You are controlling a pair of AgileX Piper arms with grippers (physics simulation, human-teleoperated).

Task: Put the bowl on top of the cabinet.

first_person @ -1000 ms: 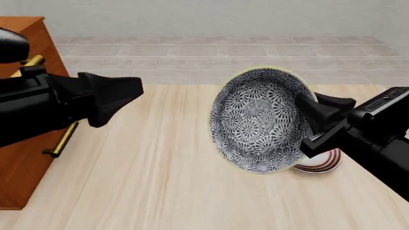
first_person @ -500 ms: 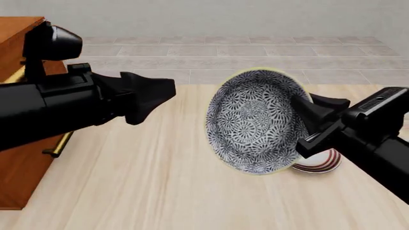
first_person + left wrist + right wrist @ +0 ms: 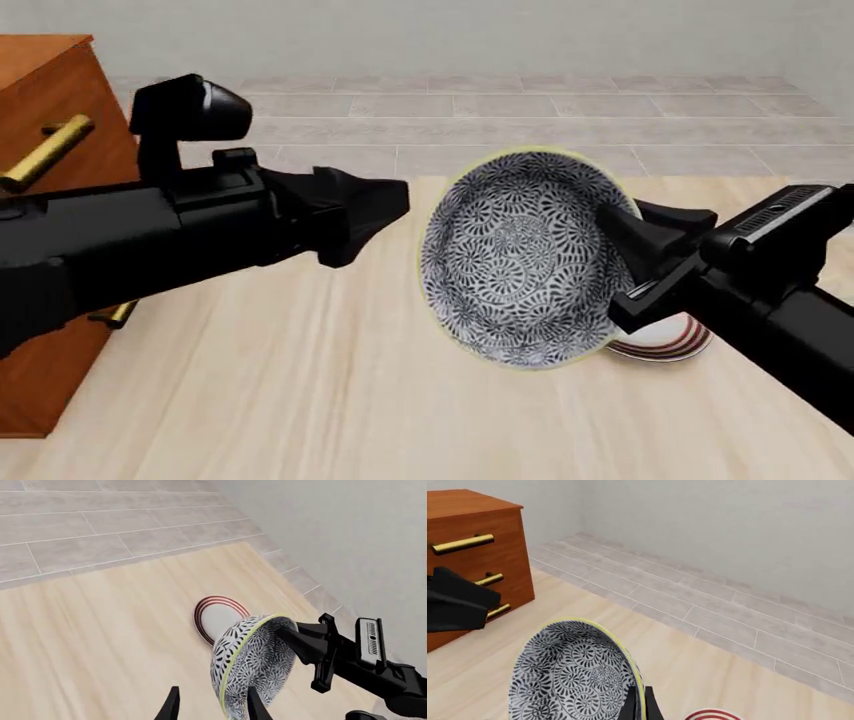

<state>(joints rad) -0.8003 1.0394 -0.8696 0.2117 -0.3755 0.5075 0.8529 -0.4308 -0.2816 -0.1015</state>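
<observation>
Cabinet (image 3: 47, 240) sits far left of the bowl, top in view. Left gripper (image 3: 208, 706) w/ jaws apart, lined up just beside the bowl (image 3: 523, 258), which hangs tilted on edge above the surface (image 3: 294, 380), rim pinched by the right gripper (image 3: 638, 232). Looks like a handover, so imo the left should close on the rim before the right lets go. Plate (image 3: 667, 338) w/ red rings lies right of the bowl, out of the way.

Front view high behind both arms facing forward, wrist views close along their fingers, all sharing the bowl (image 3: 523, 258)
</observation>
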